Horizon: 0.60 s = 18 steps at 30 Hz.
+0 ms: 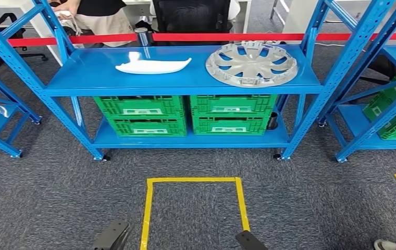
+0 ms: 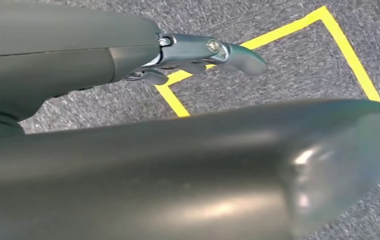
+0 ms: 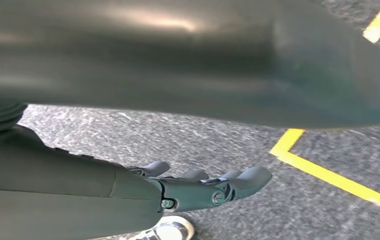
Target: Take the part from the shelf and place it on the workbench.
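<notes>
Standing ahead of the robot: shelf [image 1: 185, 83], blue steel, two tiers, on small castors so it can be shifted; top tier at reaching height, which is likely why the loose parts lie there.

Crates [image 1: 185, 114], green, four, stacked in two pairs on the lower tier; heavy stock kept low, by my guess.

Barrier tape [image 1: 269, 37], red, strung level behind the shelf, with people and a dark chair beyond it; it looks meant to keep them out of the robot's side.

Floor square [image 1: 193, 208], yellow tape on grey carpet, centred before the shelf; probably the robot's standing mark for a reach.

Hubcap [image 1: 251, 63], silver-grey, spoked, lying flat near the right end of the top tier, close to the back edge.

White part [image 1: 151, 65], long and curved, flat on the top tier left of centre, well apart from the hubcap, nothing on or against it. Which of the two the task means, I cannot tell; both are untouched and easy to take from the front.

Left hand [image 2: 198, 52], hanging low over the carpet by a corner of the yellow square, fingers loosely apart, holding nothing.

Right hand [image 3: 203, 187], likewise low over the carpet near a yellow line, fingers apart and empty; a white shoe [image 3: 170, 231] shows on the floor beyond it.

No workbench seen. Task judged not yet begun.
</notes>
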Each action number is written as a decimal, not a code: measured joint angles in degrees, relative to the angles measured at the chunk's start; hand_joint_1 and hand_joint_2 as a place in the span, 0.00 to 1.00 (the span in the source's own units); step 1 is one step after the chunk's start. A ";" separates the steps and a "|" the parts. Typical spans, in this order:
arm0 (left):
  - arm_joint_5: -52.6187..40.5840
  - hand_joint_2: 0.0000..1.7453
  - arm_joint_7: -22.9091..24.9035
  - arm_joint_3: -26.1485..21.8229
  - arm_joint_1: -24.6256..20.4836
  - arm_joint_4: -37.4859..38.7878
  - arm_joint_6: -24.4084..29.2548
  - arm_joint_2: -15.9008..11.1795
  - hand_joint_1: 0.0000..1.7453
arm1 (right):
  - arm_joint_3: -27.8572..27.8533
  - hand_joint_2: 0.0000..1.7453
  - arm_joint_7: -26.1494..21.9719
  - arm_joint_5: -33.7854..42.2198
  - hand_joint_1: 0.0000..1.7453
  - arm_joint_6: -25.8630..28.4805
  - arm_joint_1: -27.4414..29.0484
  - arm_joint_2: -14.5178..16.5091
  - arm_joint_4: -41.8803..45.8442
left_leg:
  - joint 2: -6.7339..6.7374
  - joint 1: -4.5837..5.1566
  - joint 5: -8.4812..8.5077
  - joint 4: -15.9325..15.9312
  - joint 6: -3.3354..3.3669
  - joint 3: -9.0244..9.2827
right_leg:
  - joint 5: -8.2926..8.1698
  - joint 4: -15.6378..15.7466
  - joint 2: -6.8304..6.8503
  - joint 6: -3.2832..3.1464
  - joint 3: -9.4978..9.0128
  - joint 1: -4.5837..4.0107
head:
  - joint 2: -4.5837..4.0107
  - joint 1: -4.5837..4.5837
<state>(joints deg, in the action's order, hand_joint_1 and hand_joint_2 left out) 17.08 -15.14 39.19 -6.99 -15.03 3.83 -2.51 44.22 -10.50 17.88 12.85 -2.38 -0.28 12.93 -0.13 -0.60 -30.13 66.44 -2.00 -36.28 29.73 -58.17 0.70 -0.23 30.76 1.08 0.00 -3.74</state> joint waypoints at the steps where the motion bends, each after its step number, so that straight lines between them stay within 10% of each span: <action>1: -0.03 0.00 -0.08 0.00 -0.10 0.01 -0.11 -0.10 0.00 | -0.03 0.00 -0.16 0.52 0.00 0.01 -0.19 0.01 0.01 | 0.24 0.10 1.56 -3.89 0.14 1.76 | 0.25 -0.06 -0.01 0.29 -0.27 -0.05 | 0.00 -0.01; 7: -0.11 0.00 -0.80 0.00 -0.31 -0.01 -0.22 -0.55 0.00 | -1.56 0.00 -2.06 3.41 0.00 0.81 -1.04 -0.08 0.03 | 0.17 0.47 2.32 -8.51 2.49 3.92 | 1.39 -0.72 0.05 2.33 -0.34 -0.03 | 0.01 0.10; 12: -0.43 0.00 -0.95 0.00 -0.54 -0.07 -0.22 -0.70 0.00 | -1.73 0.00 -1.49 2.39 0.00 0.65 -1.47 -0.45 0.03 | 0.25 0.56 1.89 -8.77 3.59 4.56 | 7.51 -16.72 -0.26 2.78 8.52 -0.10 | 0.00 0.16; 18: -0.53 0.00 -0.61 0.00 -0.66 -0.18 -0.22 -0.63 0.00 | -1.73 0.00 -0.90 1.94 0.00 -0.50 -1.55 -0.87 0.03 | 0.35 0.97 0.24 -8.42 2.47 6.29 | -1.71 -1.28 0.21 1.74 2.64 -0.31 | 0.00 0.12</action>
<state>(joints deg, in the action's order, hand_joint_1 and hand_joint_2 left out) 16.55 -15.75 39.19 -7.64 -15.21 3.61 -3.14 42.49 -11.40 19.82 12.34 -3.92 -1.15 12.96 0.22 0.36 -29.89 58.02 0.47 -29.99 28.03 -59.46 0.91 1.51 33.40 0.77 0.00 -3.62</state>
